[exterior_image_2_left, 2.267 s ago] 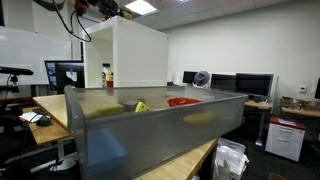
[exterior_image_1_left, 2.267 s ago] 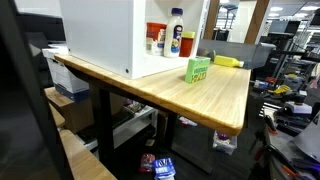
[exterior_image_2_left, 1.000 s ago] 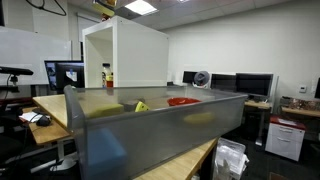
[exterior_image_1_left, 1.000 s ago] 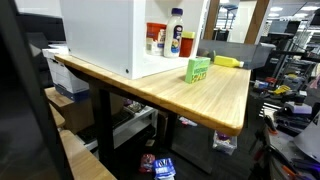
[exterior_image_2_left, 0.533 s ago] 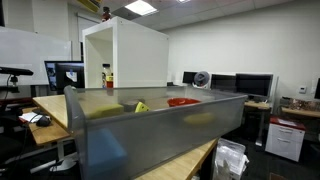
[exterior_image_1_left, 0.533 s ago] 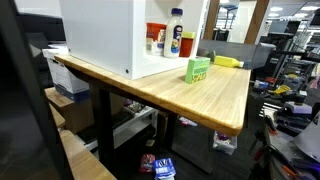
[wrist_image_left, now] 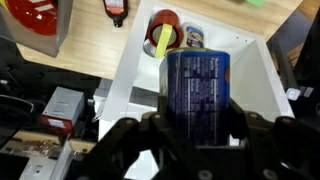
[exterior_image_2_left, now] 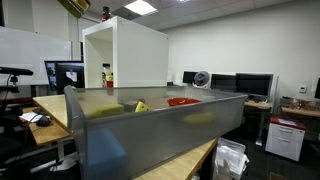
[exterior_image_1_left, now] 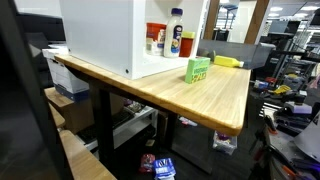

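Observation:
In the wrist view my gripper (wrist_image_left: 198, 122) is shut on a dark blue can (wrist_image_left: 197, 85) with printed text, one finger on each side of it. The can hangs upright above the white cabinet (wrist_image_left: 130, 75). Beyond it stand a red round container (wrist_image_left: 166, 22) with a yellow item (wrist_image_left: 160, 43) and a second blue-labelled can (wrist_image_left: 196, 38). In an exterior view only the end of the held can shows at the top edge, up and left of the white cabinet (exterior_image_2_left: 135, 55); the gripper itself is out of frame there.
A white and blue bottle (exterior_image_1_left: 176, 33) stands in the cabinet, and a green box (exterior_image_1_left: 198, 69) and a yellow item (exterior_image_1_left: 228, 61) sit on the wooden table (exterior_image_1_left: 215, 100) by the cabinet. A grey bin (exterior_image_2_left: 150, 135) stands in front, a red bowl (exterior_image_2_left: 183, 101) inside it.
In an exterior view the held can has moved left along the top edge, away from above the cabinet's front corner. The objects on the table have not moved.

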`<state>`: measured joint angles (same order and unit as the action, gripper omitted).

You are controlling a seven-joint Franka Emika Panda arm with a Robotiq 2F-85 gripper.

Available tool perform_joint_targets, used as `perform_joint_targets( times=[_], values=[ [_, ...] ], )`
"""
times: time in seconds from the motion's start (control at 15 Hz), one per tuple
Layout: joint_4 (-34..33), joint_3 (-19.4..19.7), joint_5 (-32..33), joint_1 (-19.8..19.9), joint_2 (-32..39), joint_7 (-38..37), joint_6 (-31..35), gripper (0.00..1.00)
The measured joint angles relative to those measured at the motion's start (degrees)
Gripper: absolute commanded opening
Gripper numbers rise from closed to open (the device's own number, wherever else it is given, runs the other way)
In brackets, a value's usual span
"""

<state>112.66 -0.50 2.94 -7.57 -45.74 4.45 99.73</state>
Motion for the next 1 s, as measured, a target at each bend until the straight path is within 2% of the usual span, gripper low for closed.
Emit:
perform_joint_targets(
  times=[0.6, 1.0],
  values=[
    [2.12, 3.44, -8.23, -3.99, 8.09, 9.29, -4.88, 0.30],
    [2.93, 3.55, -10.57, -4.15, 12.21, 11.65, -3.39, 0.30]
  ],
)
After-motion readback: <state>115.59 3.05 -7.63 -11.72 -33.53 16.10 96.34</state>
